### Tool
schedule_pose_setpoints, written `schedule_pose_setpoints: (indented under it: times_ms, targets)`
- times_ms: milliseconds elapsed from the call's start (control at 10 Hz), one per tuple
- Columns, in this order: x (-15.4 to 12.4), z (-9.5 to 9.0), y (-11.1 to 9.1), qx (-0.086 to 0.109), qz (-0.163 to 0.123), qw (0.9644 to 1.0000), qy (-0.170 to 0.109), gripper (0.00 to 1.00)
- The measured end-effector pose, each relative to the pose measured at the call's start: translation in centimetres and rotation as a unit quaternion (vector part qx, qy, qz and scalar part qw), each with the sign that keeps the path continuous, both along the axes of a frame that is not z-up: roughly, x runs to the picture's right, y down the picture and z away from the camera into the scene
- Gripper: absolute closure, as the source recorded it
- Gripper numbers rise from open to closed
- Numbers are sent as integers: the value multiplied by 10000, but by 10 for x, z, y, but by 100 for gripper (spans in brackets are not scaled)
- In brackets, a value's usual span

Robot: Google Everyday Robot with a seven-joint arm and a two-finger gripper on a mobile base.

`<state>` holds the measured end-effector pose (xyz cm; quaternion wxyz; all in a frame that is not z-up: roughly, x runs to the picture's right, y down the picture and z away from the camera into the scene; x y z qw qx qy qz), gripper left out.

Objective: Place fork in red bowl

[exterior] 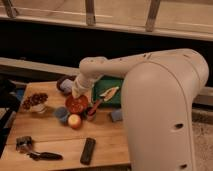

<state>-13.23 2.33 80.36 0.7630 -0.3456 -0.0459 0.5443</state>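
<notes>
The red bowl stands on the wooden table, left of the middle. My gripper hangs at the end of the white arm, right over the bowl's far rim, and hides part of it. I cannot make out the fork: nothing thin and silvery shows on the table or in the bowl, and the gripper covers what is under it.
Around the bowl are a red-handled utensil, an orange ball, a grey-blue cup and a dark purplish bowl. A green tray lies behind. A black remote and a black-handled tool lie in front. A cup of dark pieces stands left.
</notes>
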Motion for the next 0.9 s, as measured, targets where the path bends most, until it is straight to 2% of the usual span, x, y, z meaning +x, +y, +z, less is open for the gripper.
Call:
schedule_pose_setpoints:
  times_ms: [200,300,400,600,800,900]
  targets:
    - [21,22,-3,-108,151,9995,269,100]
    - [23,30,1,-169,195,9992,304,99]
    - [22,38,8,-253,235,9989,315,95]
    - [11,47,29,-428,301,9984,211,73]
    - [2,46,37,-502,291,9983,110,56]
    - [-2,45,41,-533,282,9982,48,44]
